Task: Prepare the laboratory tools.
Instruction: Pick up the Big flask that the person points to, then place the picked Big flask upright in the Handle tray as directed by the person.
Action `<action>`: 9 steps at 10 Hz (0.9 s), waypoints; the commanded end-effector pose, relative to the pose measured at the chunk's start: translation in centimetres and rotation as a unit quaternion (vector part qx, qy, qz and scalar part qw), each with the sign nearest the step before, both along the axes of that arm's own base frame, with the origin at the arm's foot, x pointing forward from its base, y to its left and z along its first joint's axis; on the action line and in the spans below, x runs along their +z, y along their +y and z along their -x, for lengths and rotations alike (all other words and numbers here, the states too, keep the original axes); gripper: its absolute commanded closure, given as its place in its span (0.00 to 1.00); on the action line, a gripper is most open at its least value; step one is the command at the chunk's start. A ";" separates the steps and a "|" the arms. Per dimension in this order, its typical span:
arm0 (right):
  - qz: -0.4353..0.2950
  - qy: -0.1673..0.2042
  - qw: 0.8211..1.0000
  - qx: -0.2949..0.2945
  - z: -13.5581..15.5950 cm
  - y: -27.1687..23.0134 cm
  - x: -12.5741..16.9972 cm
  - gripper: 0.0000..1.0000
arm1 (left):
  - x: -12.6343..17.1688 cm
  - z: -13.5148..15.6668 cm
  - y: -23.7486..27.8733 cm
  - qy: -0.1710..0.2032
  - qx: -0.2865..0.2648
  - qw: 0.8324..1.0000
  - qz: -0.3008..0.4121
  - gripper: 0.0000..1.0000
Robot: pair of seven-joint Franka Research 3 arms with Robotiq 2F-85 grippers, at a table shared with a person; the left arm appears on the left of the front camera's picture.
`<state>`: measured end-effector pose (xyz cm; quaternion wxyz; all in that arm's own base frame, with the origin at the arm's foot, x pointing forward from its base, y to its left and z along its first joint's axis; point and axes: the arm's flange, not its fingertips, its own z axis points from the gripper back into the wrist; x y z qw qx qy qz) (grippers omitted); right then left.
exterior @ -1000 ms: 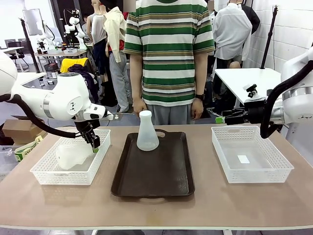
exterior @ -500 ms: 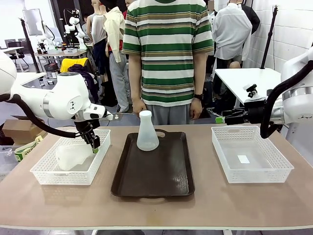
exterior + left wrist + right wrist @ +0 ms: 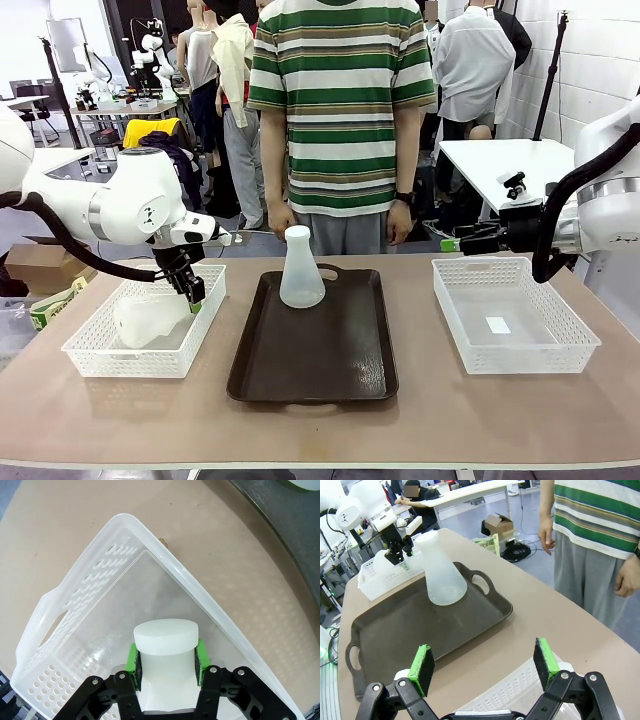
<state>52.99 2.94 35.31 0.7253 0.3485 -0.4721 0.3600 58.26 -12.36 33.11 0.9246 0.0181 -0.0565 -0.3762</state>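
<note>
One frosted-white flask (image 3: 301, 270) stands upright at the far end of the dark brown tray (image 3: 313, 360); the right wrist view also has this flask (image 3: 440, 570) on the tray (image 3: 395, 630). A second flask (image 3: 150, 318) lies on its side in the left white basket (image 3: 100, 355). My left gripper (image 3: 194, 293) is shut on its neck; in the left wrist view the green pads (image 3: 131, 658) clamp the neck just below the flask's rim (image 3: 166, 636). My right gripper (image 3: 485, 665) hangs open and holds nothing, above the far edge of the right basket (image 3: 512, 315).
A person in a green striped shirt (image 3: 343, 100) stands at the far side of the table, hands (image 3: 286, 218) hanging down. The right basket holds a small white label (image 3: 497, 324). Bare table lies along the front edge (image 3: 320, 430).
</note>
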 end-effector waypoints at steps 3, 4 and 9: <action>0.000 0.001 1.000 0.000 0.0 0.0 -0.1 0.00 | -0.1 -0.2 0.1 -0.008 -0.004 1.000 -0.004 1.00; 0.000 0.001 1.000 0.000 0.0 0.0 -0.1 0.00 | -0.1 -0.2 0.1 -0.008 -0.004 1.000 -0.004 1.00; 0.000 0.001 1.000 0.000 0.0 0.0 -0.1 0.00 | -0.1 -0.2 0.1 -0.008 -0.004 1.000 -0.004 1.00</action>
